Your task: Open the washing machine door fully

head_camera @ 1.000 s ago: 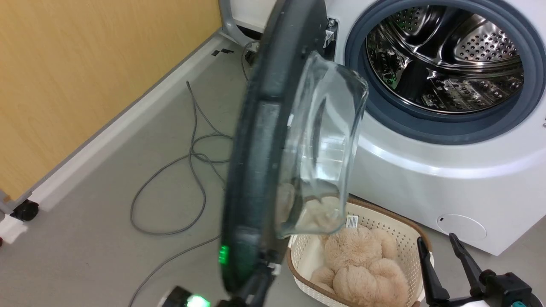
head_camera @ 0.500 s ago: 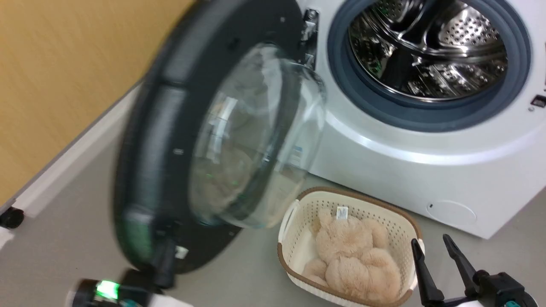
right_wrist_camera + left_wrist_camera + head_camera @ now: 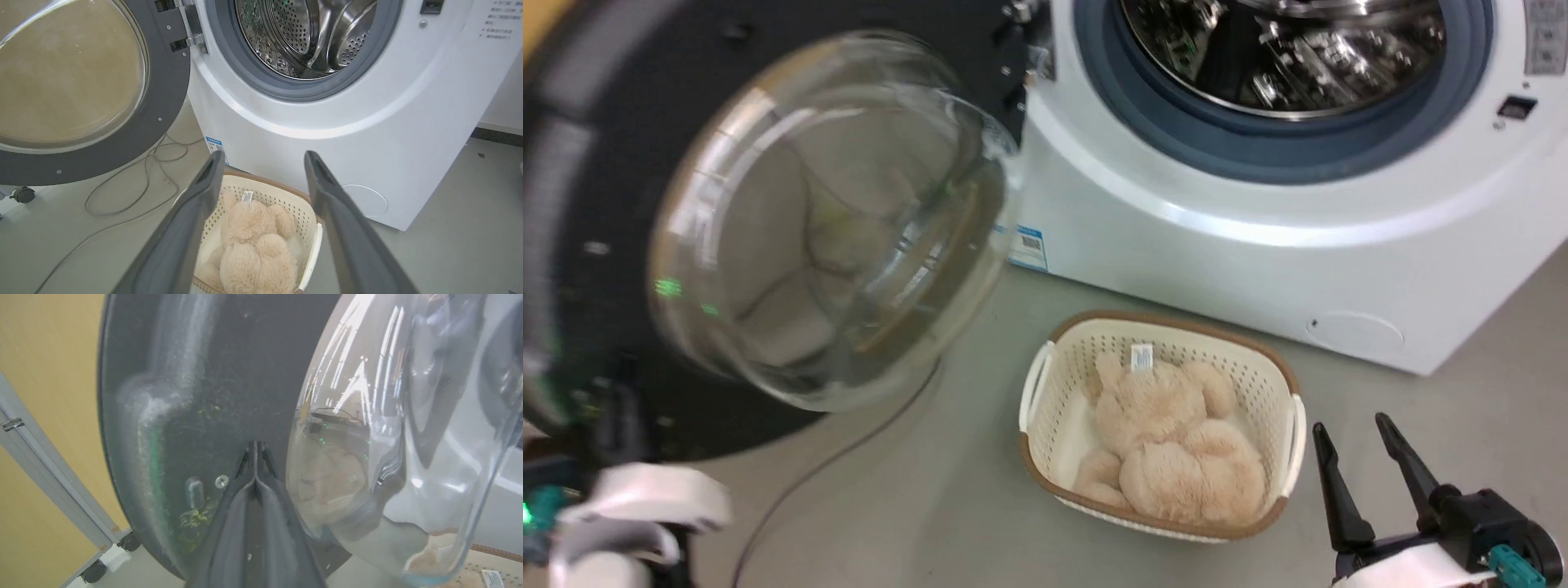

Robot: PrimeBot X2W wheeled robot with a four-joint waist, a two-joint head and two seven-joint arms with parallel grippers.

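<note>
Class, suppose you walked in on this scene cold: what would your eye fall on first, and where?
The door, a black ring around a bulging glass bowl, stands swung wide at the head view's left. Beside it the washing machine shows its shiny steel drum, and on the floor before it sits a basket holding a beige plush toy.

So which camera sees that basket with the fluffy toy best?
The head view: the whole basket is visible, unobstructed. In the right wrist view the right gripper covers parts of it; the left wrist view catches just a corner.
</note>
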